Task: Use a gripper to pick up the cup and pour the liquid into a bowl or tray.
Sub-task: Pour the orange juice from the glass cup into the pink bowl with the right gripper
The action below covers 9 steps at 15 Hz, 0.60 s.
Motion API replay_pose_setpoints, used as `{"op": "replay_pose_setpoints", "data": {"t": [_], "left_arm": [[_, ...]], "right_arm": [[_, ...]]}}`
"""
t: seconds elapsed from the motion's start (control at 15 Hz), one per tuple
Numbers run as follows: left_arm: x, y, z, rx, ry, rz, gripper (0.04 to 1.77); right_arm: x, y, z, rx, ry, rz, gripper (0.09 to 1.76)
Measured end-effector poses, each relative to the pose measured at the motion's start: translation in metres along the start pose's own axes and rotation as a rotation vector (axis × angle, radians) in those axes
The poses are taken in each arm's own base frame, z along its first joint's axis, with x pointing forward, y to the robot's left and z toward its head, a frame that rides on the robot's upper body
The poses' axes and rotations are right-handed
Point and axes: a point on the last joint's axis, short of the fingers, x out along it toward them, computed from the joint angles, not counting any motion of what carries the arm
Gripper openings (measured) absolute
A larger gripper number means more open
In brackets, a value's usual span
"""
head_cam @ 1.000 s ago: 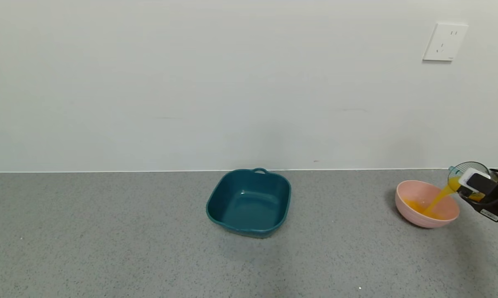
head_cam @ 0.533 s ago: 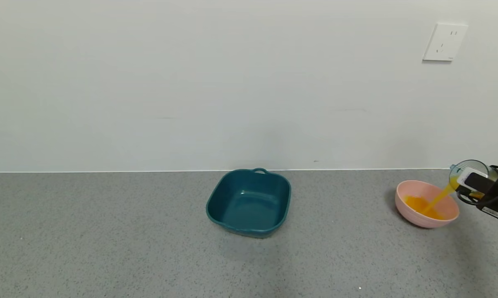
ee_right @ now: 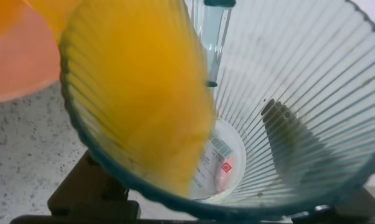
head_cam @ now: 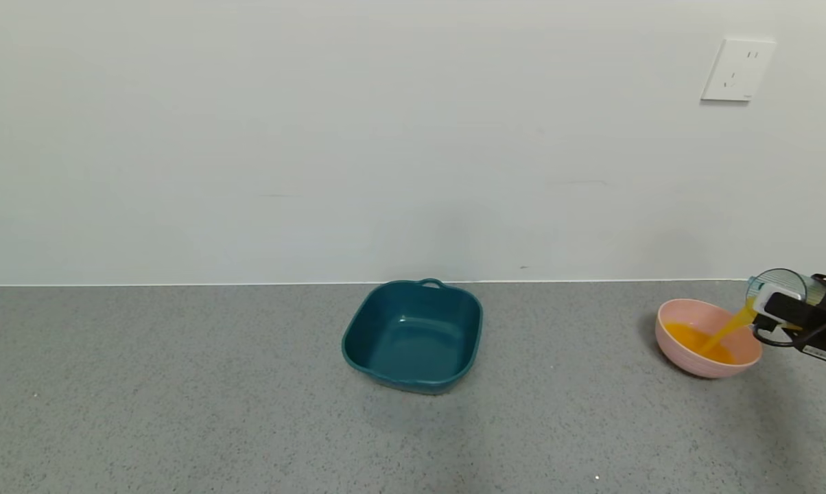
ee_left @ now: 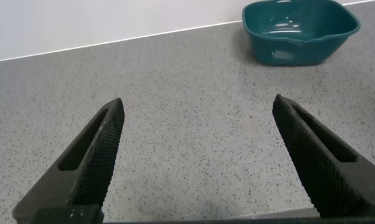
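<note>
Right pincer (head_cam: 787, 309) is clamped on the cup (head_cam: 783, 285), held tipped well over at the right edge of the head view, rim toward the pink bowl (head_cam: 708, 337). The lip sits just above and beside the bowl's near rim, presumably so the stream lands inside rather than on the grey surface (head_cam: 180, 412). Orange liquid (head_cam: 725, 331) runs in a thin slanted stream into the pool in the bowl. The right wrist view looks down the ribbed cup (ee_right: 287, 112): liquid (ee_right: 144, 93) lies along the lower wall, base nearly bare, so the pour looks close to done. Left pincer (ee_left: 197, 165) is idle, fingers apart, well above the surface, well away from the teal tray (ee_left: 299, 31). Tray is dry
</note>
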Motion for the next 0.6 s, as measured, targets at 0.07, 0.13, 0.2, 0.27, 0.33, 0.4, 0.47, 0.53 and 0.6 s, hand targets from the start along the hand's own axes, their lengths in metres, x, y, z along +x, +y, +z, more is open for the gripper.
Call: {"op": "replay_pose_setpoints", "data": {"t": [0.07,0.13,0.2,0.27,0.33,0.4,0.47,0.53,0.6], "left_arm": [[0.0,0.0,0.0,0.0,0.0,0.0,1.72],[0.0,0.0,0.0,0.0,0.0,0.0,1.72],[0.0,0.0,0.0,0.0,0.0,0.0,1.72],[0.0,0.0,0.0,0.0,0.0,0.0,1.72],[0.0,0.0,0.0,0.0,0.0,0.0,1.72],[0.0,0.0,0.0,0.0,0.0,0.0,1.72],[0.0,0.0,0.0,0.0,0.0,0.0,1.72],[0.0,0.0,0.0,0.0,0.0,0.0,1.72],[0.0,0.0,0.0,0.0,0.0,0.0,1.72]], "right_arm": [[0.0,0.0,0.001,-0.011,-0.002,0.0,1.35],[0.0,0.001,0.003,-0.022,0.002,0.0,1.35],[0.0,0.001,0.004,-0.039,0.011,-0.003,1.35],[0.0,0.001,0.006,-0.053,0.01,-0.003,1.35],[0.0,0.001,0.007,-0.072,0.008,-0.004,1.35],[0.0,0.001,0.007,-0.089,0.008,-0.006,1.35],[0.0,0.001,0.008,-0.103,0.016,-0.007,1.35],[-0.001,0.002,0.01,-0.12,0.026,-0.008,1.35],[-0.001,0.002,0.012,-0.136,0.03,-0.012,1.35]]}}
